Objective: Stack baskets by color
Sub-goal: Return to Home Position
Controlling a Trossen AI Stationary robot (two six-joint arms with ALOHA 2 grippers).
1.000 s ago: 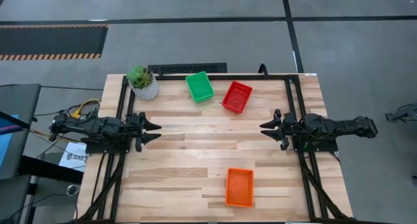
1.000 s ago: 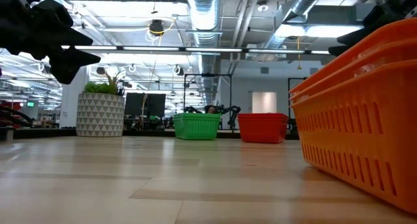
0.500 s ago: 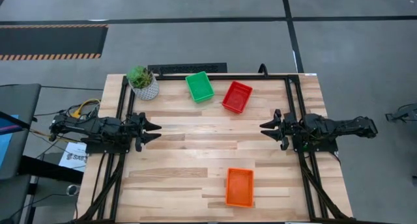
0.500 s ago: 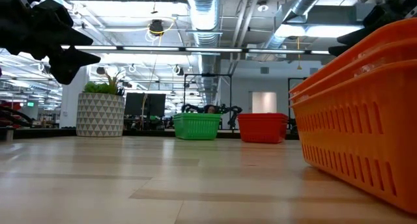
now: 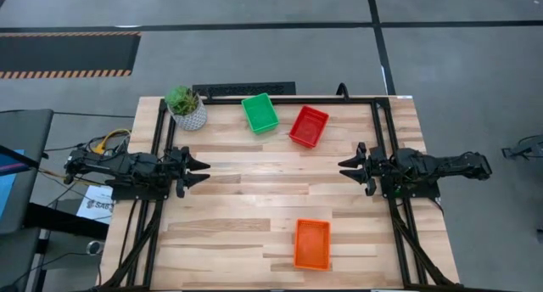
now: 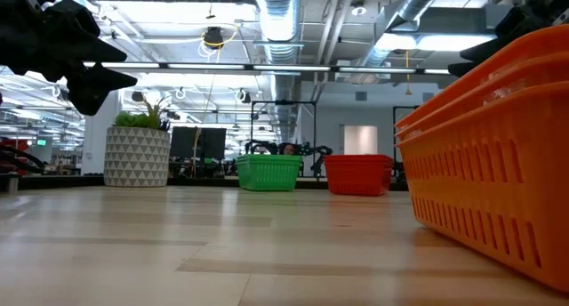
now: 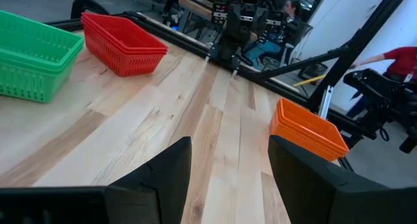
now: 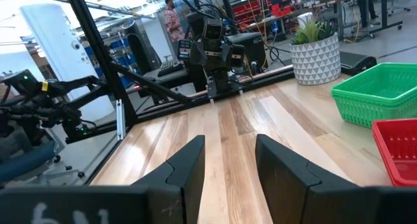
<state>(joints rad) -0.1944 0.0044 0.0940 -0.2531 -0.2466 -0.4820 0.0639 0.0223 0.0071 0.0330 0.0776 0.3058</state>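
Three stacks of baskets stand on the wooden table: a green stack (image 5: 260, 112) and a red stack (image 5: 308, 126) near the far edge, and an orange stack (image 5: 311, 244) near the near edge, each resting on its flat bottom. My left gripper (image 5: 202, 171) hovers open at the table's left edge, pointing toward the middle, with nothing between its fingers. My right gripper (image 5: 344, 170) hovers open at the right edge, facing it, also with nothing in it. The wrist views show the stacks too: green (image 7: 32, 55), red (image 7: 124, 42), orange (image 7: 306, 129).
A green plant in a white patterned pot (image 5: 185, 107) stands at the far left corner. Black frame rails (image 5: 382, 114) run along the table's left, right and far sides. The bare wood between the two grippers (image 5: 271, 173) is free room.
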